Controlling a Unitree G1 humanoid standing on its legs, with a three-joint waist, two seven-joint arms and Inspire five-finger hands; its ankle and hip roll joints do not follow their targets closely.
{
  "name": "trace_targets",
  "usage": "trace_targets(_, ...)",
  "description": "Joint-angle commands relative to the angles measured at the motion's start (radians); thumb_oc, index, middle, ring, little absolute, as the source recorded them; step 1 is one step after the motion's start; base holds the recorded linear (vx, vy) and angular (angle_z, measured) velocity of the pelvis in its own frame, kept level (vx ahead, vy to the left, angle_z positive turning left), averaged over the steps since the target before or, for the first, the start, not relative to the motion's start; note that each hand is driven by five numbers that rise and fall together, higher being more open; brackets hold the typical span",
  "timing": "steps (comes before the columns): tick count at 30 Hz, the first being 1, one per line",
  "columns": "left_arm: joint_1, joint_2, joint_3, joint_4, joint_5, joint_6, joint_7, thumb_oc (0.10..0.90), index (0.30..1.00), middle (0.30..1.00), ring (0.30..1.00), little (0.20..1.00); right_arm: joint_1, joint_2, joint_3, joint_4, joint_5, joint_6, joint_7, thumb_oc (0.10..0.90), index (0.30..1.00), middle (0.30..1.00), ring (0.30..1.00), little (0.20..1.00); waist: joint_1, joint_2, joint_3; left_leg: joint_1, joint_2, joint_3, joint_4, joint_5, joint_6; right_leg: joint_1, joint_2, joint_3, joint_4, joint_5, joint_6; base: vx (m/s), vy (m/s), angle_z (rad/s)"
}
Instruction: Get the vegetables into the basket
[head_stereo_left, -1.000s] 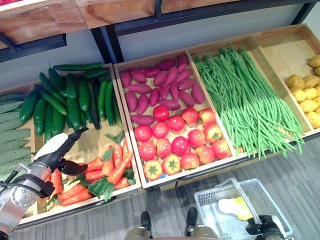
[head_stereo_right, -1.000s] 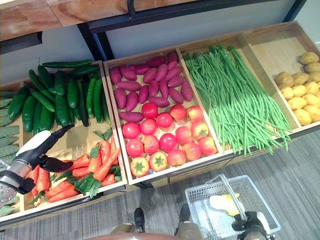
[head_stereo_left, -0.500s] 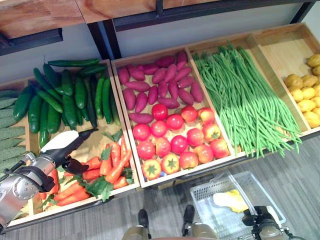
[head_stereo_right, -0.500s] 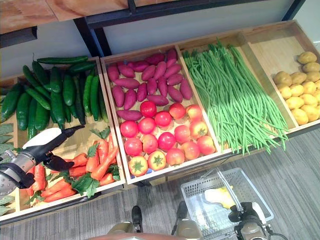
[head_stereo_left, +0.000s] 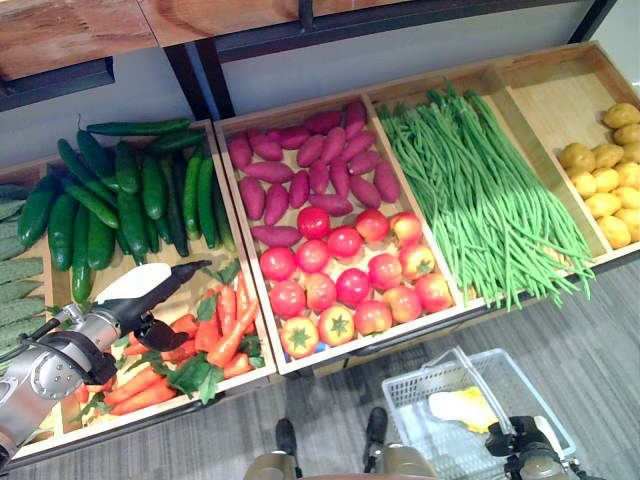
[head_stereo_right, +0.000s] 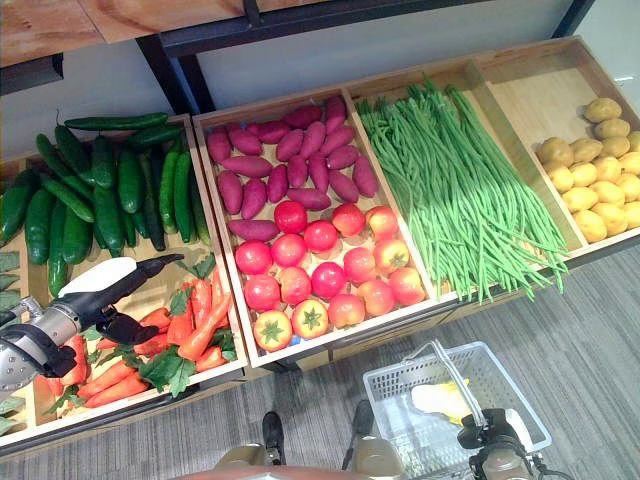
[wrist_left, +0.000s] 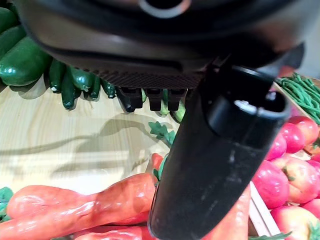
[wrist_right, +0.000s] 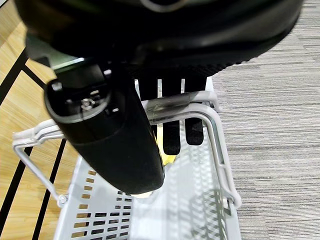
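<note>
The orange carrots with green leafy tops lay heaped at the near end of the left wooden produce crate, and the long dark green cucumbers were piled at that crate's far end, with a strip of bare wood floor between the two heaps. Over that open strip, just above the carrots, hovered the robot's left hand, its fingers stretched out straight and its thumb hanging down toward the carrots, holding nothing. In the next crate to the right, purple sweet potatoes filled the far half and red tomatoes the near half, packed close up to the crate's front rim. Beyond them a crate held a broad sheaf of long green beans, whose tips spilled over the near edge, and at the far right yellow potatoes sat against the side wall of a crate with bare wood behind them. The white plastic mesh basket stood on the grey carpet floor in front of the crates, apart from them, with a pale yellow item inside. The right hand was curled round the basket's plastic handle.
</note>
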Motion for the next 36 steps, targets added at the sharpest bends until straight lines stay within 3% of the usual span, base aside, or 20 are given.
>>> trace_targets(1,-0.08,0.063,0.082,0.019,0.018,-0.01,0.037,0.9,1.0,1.0,1.0,1.0,-0.013,-0.069,0.033,0.004,-0.017,-0.017,-0.031,0.4,0.3,0.3,0.3,0.3,0.002,-0.064,-0.062,-0.041,0.061,-0.017,-0.017,0.038,-0.064,-0.026,-0.106,0.066,-0.002,0.049,0.123,-0.01,-0.009,-0.1)
trace_targets(19,0.097,0.057,0.201,0.002,0.014,-0.004,0.002,0.9,1.0,1.0,1.0,1.0,-0.012,-0.068,0.034,-0.009,-0.023,-0.018,-0.011,0.4,0.3,0.3,0.3,0.3,0.013,-0.057,-0.065,-0.036,0.061,-0.013,-0.017,0.04,-0.065,-0.019,-0.106,0.058,-0.002,0.048,0.122,0.0,-0.001,-0.02)
trace_targets(36,-0.096,-0.069,0.053,0.172,0.071,0.036,0.044,0.9,1.0,1.0,1.0,1.0,-0.029,-0.073,0.057,-0.027,-0.038,-0.011,-0.01,0.4,0.3,0.3,0.3,0.3,0.004,-0.061,-0.042,-0.068,0.05,-0.03,-0.017,0.048,-0.06,-0.037,-0.117,0.051,-0.002,0.059,0.124,0.0,0.002,0.0)
